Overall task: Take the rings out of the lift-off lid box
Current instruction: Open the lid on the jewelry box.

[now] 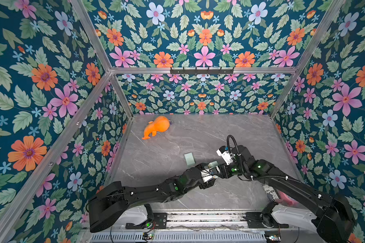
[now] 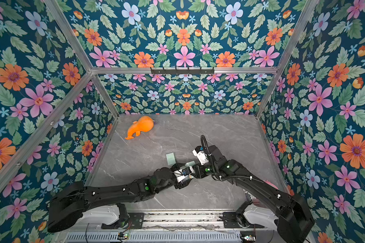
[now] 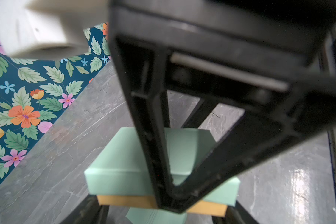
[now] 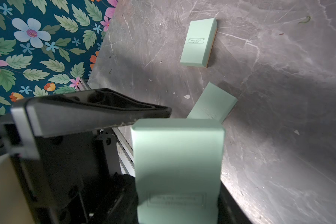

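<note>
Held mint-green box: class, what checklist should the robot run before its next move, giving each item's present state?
1. Right jaws grip the held box: ok.
2. Lid off: not ok; it sits on the tan base.
3. Left jaws closed on the lid: cannot tell.
4. Any rings showing: not ok; none in view.
5. Space around the box free: not ok; a mint-green piece lies close by.

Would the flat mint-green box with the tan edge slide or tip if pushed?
It would probably slide: the box lies flat and low on the smooth table. It looks like light card, so a soft push may suffice. A tan base edge shows under its lid, so lifting by the lid may leave the base.
</note>
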You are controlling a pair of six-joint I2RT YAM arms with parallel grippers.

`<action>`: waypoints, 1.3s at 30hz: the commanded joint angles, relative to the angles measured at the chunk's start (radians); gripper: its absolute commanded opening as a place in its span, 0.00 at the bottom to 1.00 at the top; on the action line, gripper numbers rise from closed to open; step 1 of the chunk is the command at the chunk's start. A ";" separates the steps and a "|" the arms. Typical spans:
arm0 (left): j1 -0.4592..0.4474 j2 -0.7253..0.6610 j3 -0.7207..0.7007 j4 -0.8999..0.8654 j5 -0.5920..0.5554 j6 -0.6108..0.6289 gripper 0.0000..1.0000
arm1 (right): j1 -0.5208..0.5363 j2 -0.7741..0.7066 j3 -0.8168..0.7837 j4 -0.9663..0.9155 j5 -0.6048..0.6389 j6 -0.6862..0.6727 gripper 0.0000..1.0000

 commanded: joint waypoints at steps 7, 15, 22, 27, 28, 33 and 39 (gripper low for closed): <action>0.001 -0.006 -0.009 0.030 -0.077 0.014 0.67 | 0.002 -0.011 0.003 -0.020 -0.018 -0.006 0.20; 0.002 -0.002 -0.017 0.028 -0.105 0.003 0.59 | 0.002 -0.024 0.002 -0.018 -0.020 -0.006 0.20; 0.003 -0.003 -0.029 0.027 -0.122 0.008 0.52 | 0.001 -0.033 0.003 -0.019 -0.018 -0.007 0.20; 0.003 -0.002 -0.039 0.026 -0.131 0.008 0.52 | 0.002 -0.053 0.002 -0.020 -0.009 -0.006 0.20; 0.003 -0.001 -0.041 0.025 -0.131 0.008 0.52 | 0.002 -0.059 0.000 -0.020 -0.004 -0.006 0.20; 0.003 0.002 -0.046 0.030 -0.137 0.011 0.52 | -0.010 -0.081 0.000 -0.023 0.018 -0.006 0.20; 0.004 0.013 -0.047 0.039 -0.135 0.011 0.53 | -0.072 -0.146 -0.014 -0.019 0.044 0.018 0.20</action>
